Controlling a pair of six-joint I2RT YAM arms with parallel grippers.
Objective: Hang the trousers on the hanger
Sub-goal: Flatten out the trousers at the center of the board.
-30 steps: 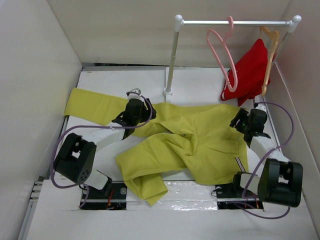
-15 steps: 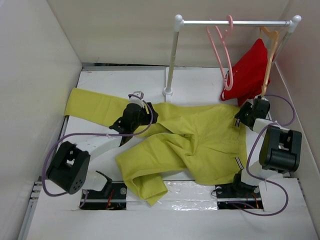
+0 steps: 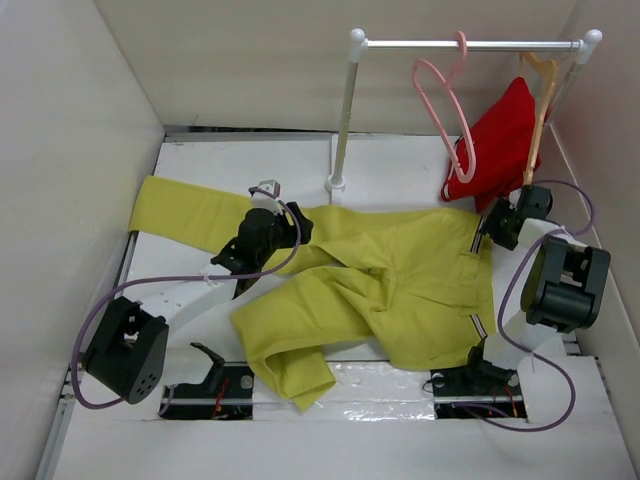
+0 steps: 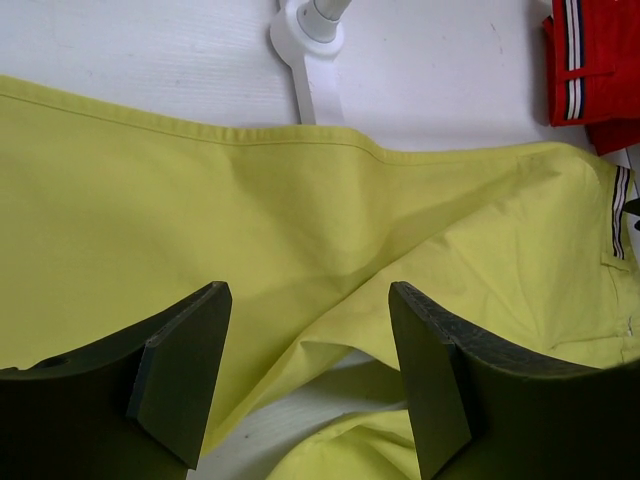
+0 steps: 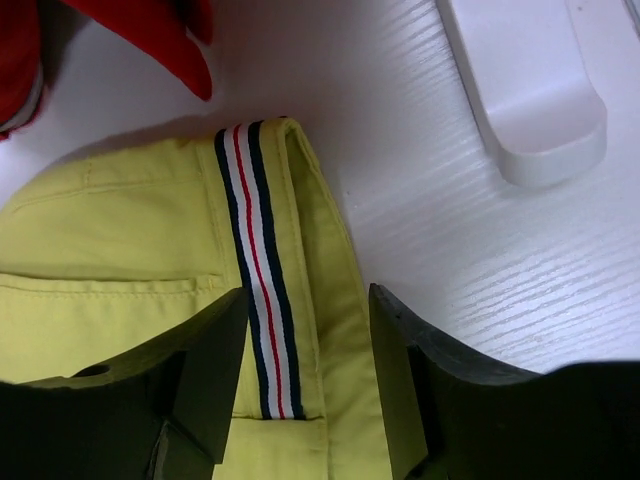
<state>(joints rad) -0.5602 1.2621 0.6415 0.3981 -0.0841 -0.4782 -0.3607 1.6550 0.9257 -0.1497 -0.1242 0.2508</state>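
The yellow-green trousers (image 3: 400, 280) lie spread flat on the white table, one leg reaching far left and one folded toward the front. The pink hanger (image 3: 445, 110) hangs empty on the rail. My left gripper (image 3: 285, 228) is open well above the upper leg; the left wrist view shows its jaws (image 4: 308, 330) wide apart over a fold of the trousers (image 4: 200, 200). My right gripper (image 3: 490, 232) is open at the waistband's far right corner. In the right wrist view its jaws (image 5: 307, 340) straddle the striped waistband lining (image 5: 255, 260) without closing on it.
A white clothes rail (image 3: 470, 45) stands at the back, its post base (image 3: 336, 184) just beyond the trousers. A red garment (image 3: 500, 145) hangs on a tan wooden hanger (image 3: 545, 80) beside the pink one. White walls enclose the table on three sides.
My right gripper has moved back and right, to the waistband's far corner near the red garment. My left arm's elbow has swung left and down; its gripper has stayed over the leg.
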